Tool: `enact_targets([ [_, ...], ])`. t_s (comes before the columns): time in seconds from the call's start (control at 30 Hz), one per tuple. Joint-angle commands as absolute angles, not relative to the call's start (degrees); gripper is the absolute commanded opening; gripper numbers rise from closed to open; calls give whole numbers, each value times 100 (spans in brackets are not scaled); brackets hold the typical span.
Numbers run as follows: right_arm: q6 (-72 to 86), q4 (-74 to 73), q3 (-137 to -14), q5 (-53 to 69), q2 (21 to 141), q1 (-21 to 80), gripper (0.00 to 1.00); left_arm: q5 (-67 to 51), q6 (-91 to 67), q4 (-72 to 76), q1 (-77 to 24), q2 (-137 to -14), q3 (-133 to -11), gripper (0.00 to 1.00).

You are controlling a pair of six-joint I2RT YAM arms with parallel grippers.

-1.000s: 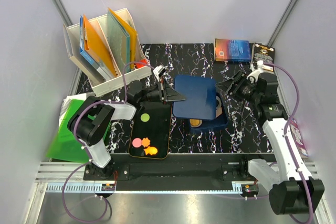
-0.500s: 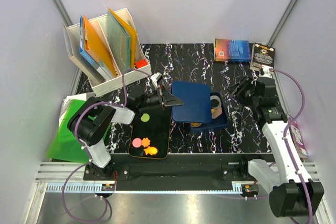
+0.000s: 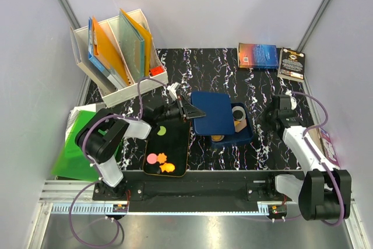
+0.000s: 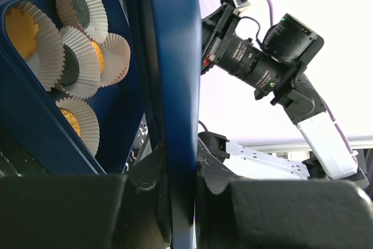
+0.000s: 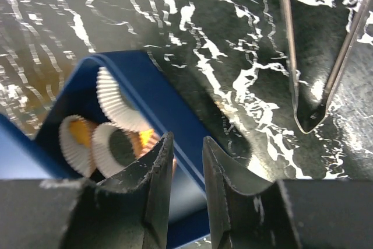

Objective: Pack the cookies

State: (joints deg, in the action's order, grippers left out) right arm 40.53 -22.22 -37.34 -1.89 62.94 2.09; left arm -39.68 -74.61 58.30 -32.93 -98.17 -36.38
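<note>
Since a second ago the right gripper (image 5: 186, 140) has retreated toward the table's right edge, jaws nearly together, empty. Meanwhile the left gripper (image 4: 179, 158) clamps the blue lid (image 3: 213, 112) above the box (image 3: 249, 130). Loose cookies (image 3: 162, 157) wait on the front-edge tray (image 3: 175, 136); the thin-edge grip may slip, dropping the lid.

Walled in on three sides by plain pale panels (image 3: 204, 10), faintly lilac. Braced at the two back corners by slanting grey metal posts (image 3: 64, 1). Floored with a black tabletop (image 3: 215, 68) veined in white like marble, glossy enough to throw back bright streaks in the right wrist view. Edged at the near side by a silver slotted rail (image 3: 192, 209), with a brushed metal sheet (image 3: 192, 234) below it, perhaps a shelf or the floor. Lit evenly and softly, without hard shadows. Furnished at the back left with a white rack (image 3: 133, 89) of coloured folders, and at the back right with books (image 3: 258, 55) lying flat.
</note>
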Motion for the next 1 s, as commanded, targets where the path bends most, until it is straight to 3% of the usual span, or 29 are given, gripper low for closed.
enact_targets([
  [0.0, 4122, -1907, -3639, -457, 6494, 220, 34, -3806, -7541, 6459, -3392, -10116, -3955, 0],
  [0.37, 4061, -1398, -3243, -27, 7031, 220, 34, -3876, -7594, 6382, -3638, -10643, -4060, 0],
  [0.83, 4025, -1151, -3059, 642, 7233, 220, 33, -3823, -6408, 3271, -3665, -10564, -4667, 11],
  [0.97, 4008, -1151, -3032, 624, 7155, 220, 32, -3832, -6434, 3199, -3577, -10486, -4667, 0],
])
